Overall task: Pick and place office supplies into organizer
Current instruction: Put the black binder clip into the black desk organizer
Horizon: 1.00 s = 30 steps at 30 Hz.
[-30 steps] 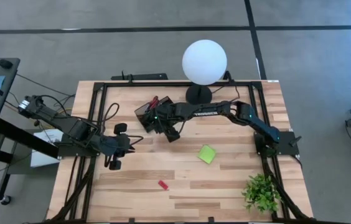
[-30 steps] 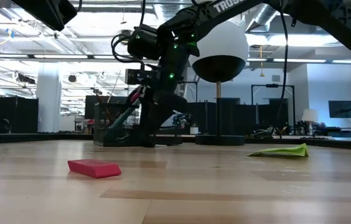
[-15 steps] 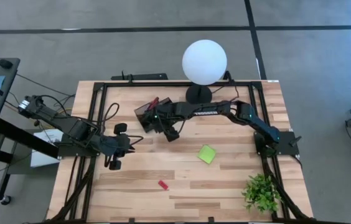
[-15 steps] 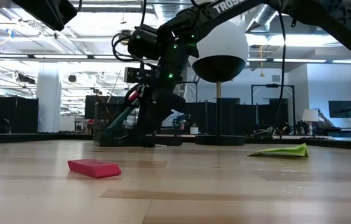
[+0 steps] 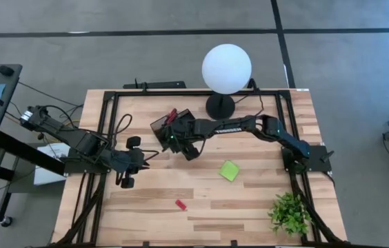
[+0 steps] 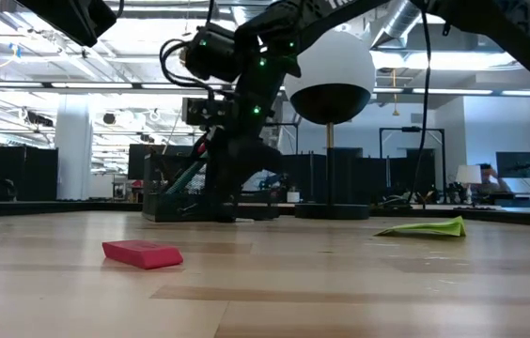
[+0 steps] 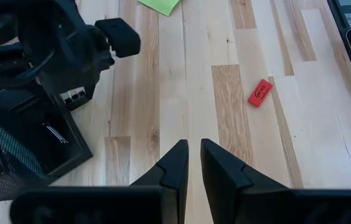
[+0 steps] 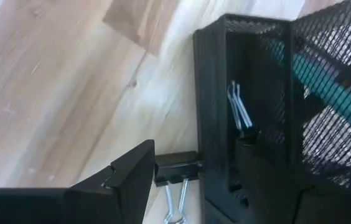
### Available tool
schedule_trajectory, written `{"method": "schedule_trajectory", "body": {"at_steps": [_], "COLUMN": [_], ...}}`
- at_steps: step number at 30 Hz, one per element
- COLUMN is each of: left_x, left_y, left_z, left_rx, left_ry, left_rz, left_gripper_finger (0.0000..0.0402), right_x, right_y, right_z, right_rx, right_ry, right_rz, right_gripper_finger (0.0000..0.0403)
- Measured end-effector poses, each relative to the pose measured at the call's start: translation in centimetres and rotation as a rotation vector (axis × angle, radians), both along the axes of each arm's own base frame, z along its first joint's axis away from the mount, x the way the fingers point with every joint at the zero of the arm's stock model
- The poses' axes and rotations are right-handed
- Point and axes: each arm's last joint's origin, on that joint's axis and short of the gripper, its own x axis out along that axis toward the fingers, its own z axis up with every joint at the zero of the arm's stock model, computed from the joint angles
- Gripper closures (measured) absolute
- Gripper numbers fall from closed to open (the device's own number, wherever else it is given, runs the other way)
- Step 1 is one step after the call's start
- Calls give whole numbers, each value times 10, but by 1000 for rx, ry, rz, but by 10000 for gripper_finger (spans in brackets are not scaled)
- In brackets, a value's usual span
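Right gripper (image 5: 174, 142) sits at the black mesh desk organizer (image 5: 164, 124), fingers spread wide, with a black binder clip (image 8: 177, 169) lying on the table against the organizer's outer wall, wire handles pointing toward the gripper. Left gripper (image 7: 193, 163) hangs over bare wood, fingers nearly pressed together, holding nothing; the small red flat eraser-like piece (image 5: 180, 204) and lime-green square sticky-note pad (image 5: 230, 171) lie loose on the table.

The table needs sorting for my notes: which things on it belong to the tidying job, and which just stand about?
Part of the job:
- black mesh organizer with pens
- lime-green sticky-note pad
- small red piece
- black clip by the right tool

Just standing about:
- white globe lamp
- green plant
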Motion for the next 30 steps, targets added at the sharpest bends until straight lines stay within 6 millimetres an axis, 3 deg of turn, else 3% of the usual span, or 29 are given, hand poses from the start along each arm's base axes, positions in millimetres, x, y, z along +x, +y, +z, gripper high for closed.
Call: {"method": "schedule_trajectory", "body": {"at_steps": [8,15,25,30], "left_x": [0,0,0,0], "left_y": [0,0,0,0], "left_z": [0,0,0,0], "left_rx": [0,0,0,0], "left_ry": [0,0,0,0], "left_rz": [0,0,0,0], "left_gripper_finger": [363,363,363,363], "right_x": [-3,-14,-9,-7], "right_y": [25,32,-10,-22], "right_z": [-1,-5,-6,-5], "right_rx": [-107,-54,63,114], "right_ry": [47,149,92,49], "right_rz": [-17,-63,-45,-42], "right_gripper_finger": [184,184,184,184]}}
